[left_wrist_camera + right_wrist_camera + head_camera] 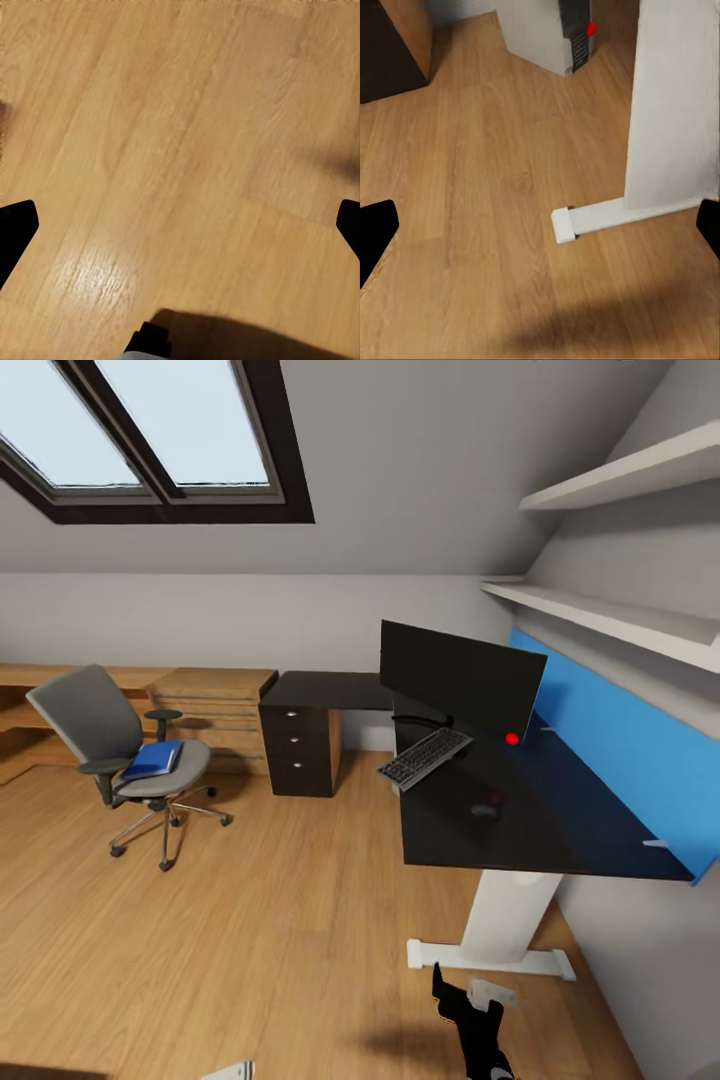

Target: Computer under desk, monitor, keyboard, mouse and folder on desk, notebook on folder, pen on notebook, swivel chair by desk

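Two hands, both spread wide over the wood floor (250, 940), pinching nothing. In the left wrist view, left hand (180, 232) with black fingertips (15, 225) at opposite edges of the picture, bare planks between. In the right wrist view, right hand (540, 232) equally open, aimed at the white foot of the pedestal leg (671, 105). In the head view, right arm low at the bottom edge, black forearm angled up toward that foot, right hand (466, 992) hanging above the floor.

Beyond the leg in the right wrist view, computer (540, 37): light grey box standing on the floor, red spot near its top.

On the black table (560, 830), monitor (460, 680) upright, wide screen facing out into the room, long axis running toward the blue wall panel (620, 740), red dot at its nearer lower corner. Just beside its base, keyboard (425, 757) lying flat, long axis diagonal, one end at the table's room-side edge, the other toward the monitor's neck. Near the keyboard, closer to the camera, mouse (485, 810): small dark oval, heading too faint to tell.

Well apart from the table, near the low wooden shelf unit (215, 710), swivel chair (100, 730) turned toward the table's drawers (297, 745). On its seat, blue folder (153, 758) lying flat, long axis running roughly from seat front to backrest.

Overhead, dark-framed skylight (150, 440).
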Tool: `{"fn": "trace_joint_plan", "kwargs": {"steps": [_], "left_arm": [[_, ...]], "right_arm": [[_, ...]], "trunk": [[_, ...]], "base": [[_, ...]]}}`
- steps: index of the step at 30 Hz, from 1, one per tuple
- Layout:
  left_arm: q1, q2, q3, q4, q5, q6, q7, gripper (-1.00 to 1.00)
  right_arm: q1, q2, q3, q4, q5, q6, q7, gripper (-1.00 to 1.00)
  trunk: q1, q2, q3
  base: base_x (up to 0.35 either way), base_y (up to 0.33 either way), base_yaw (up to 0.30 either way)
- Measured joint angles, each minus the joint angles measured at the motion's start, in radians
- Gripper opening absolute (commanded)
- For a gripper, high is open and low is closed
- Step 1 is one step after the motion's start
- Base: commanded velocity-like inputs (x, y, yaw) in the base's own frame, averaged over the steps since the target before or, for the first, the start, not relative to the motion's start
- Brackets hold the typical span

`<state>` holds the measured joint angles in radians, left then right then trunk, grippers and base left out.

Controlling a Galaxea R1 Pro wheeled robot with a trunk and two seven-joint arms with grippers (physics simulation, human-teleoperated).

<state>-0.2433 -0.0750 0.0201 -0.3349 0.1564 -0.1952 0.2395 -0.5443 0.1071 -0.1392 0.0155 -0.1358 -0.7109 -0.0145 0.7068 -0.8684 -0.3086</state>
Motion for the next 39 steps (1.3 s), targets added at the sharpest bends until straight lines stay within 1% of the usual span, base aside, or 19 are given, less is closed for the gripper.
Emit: {"fn": "trace_joint_plan", "kwargs": {"steps": [4,7,8,10,11,13,14,15,16,17,18,19,20,21,23,26,28,31,39], "left_arm": [[0.0,0.0,0.0,0.0,-0.001,-0.002,-0.001,1.0],[0.0,0.0,0.0,0.0,-0.001,-0.003,-0.001,1.0],[0.0,0.0,0.0,0.0,-0.002,-0.004,-0.001,1.0],[0.0,0.0,0.0,0.0,-0.002,-0.004,-0.001,1.0],[0.0,0.0,0.0,-0.003,-0.003,-0.005,-0.001,1.0],[0.0,0.0,-0.001,-0.083,-0.006,0.002,0.003,1.0],[0.0,-0.001,-0.001,-0.138,-0.006,0.007,0.005,1.0],[0.001,-0.018,-0.003,-0.245,-0.005,0.056,0.004,1.0],[-0.001,-0.023,-0.004,-0.337,-0.008,0.08,0.004,1.0],[0.0,-0.031,-0.004,-0.398,-0.009,0.142,0.003,1.0],[0.0,-0.042,-0.004,-0.533,-0.001,0.369,0.004,1.0],[-0.001,-0.045,-0.004,-0.679,-0.005,0.477,0.004,1.0],[-0.001,-0.048,-0.006,-0.724,-0.005,0.541,0.003,1.0],[-0.005,-0.077,-0.01,-0.79,-0.005,0.632,0.001,1.0],[-0.037,-0.089,-0.018,-0.787,-0.008,0.648,-0.001,1.0],[-0.142,-0.095,-0.037,-0.712,-0.007,0.653,-0.004,1.0],[-0.241,-0.099,-0.044,-0.595,-0.008,0.652,-0.009,1.0],[-0.299,-0.098,-0.045,-0.516,-0.009,0.645,-0.01,1.0],[-0.314,-0.095,-0.038,-0.494,-0.003,0.644,-0.006,1.0]], "right_arm": [[0.024,0.002,-0.009,-0.012,-0.023,-0.292,-0.023,1.0],[0.027,0.002,-0.005,-0.058,-0.042,-0.324,-0.073,1.0],[0.027,0.002,-0.01,-0.167,-0.037,-0.315,-0.155,1.0],[0.029,0.002,-0.002,-0.242,-0.038,-0.286,-0.182,1.0],[0.029,0.002,-0.004,-0.309,-0.035,-0.238,-0.201,1.0],[0.032,-0.002,-0.004,-0.601,-0.031,0.069,-0.243,1.0],[0.035,-0.011,-0.006,-0.737,-0.028,0.249,-0.25,1.0],[0.037,-0.051,-0.015,-0.894,-0.035,0.586,-0.283,1.0],[0.035,-0.063,-0.016,-1.011,-0.035,0.792,-0.293,1.0],[0.03,-0.079,-0.02,-1.037,-0.037,0.912,-0.315,1.0],[-0.039,-0.107,-0.025,-0.992,-0.036,1.059,-0.345,1.0],[-0.083,-0.118,-0.026,-0.935,-0.035,1.088,-0.35,1.0],[-0.111,-0.124,-0.026,-0.877,-0.034,1.105,-0.352,1.0],[-0.151,-0.141,-0.026,-0.772,-0.035,1.123,-0.347,1.0],[-0.158,-0.147,-0.023,-0.756,-0.033,1.126,-0.321,1.0],[-0.16,-0.149,-0.021,-0.75,-0.03,1.126,-0.302,1.0],[-0.161,-0.15,-0.019,-0.748,-0.029,1.126,-0.299,1.0],[-0.161,-0.15,-0.014,-0.747,-0.029,1.126,-0.297,1.0],[-0.161,-0.149,-0.013,-0.741,-0.025,1.127,-0.299,1.0]], "trunk": [[-0.015,0.028,0.013],[-0.027,0.049,0.022],[-0.031,0.056,0.025],[-0.038,0.07,0.031],[-0.042,0.077,0.035],[-0.05,0.091,0.041],[-0.054,0.098,0.044],[-0.057,0.105,0.047],[-0.062,0.112,0.051],[-0.065,0.119,0.054],[-0.069,0.127,0.057],[-0.073,0.133,0.06],[-0.077,0.14,0.063],[-0.081,0.147,0.066],[-0.088,0.161,0.073],[-0.1,0.182,0.082],[-0.107,0.197,0.088],[-0.119,0.218,0.098],[-0.134,0.246,0.11]], "base": [[0.0,0.0,0.0],[0.0,0.0,0.0],[0.0,0.0,0.0],[0.0,0.0,0.0],[0.0,0.0,0.0],[0.0,0.0,0.0],[0.0,0.0,0.0],[0.0,0.0,0.0],[0.0,0.0,0.0],[0.0,0.0,0.0],[0.0,0.0,0.0],[0.0,0.0,0.0],[0.0,0.0,0.0],[0.0,0.0,0.0],[0.0,0.0,0.0],[0.0,0.0,0.0],[0.0,0.0,0.0],[0.0,0.0,0.0],[0.0,0.0,0.0]]}}
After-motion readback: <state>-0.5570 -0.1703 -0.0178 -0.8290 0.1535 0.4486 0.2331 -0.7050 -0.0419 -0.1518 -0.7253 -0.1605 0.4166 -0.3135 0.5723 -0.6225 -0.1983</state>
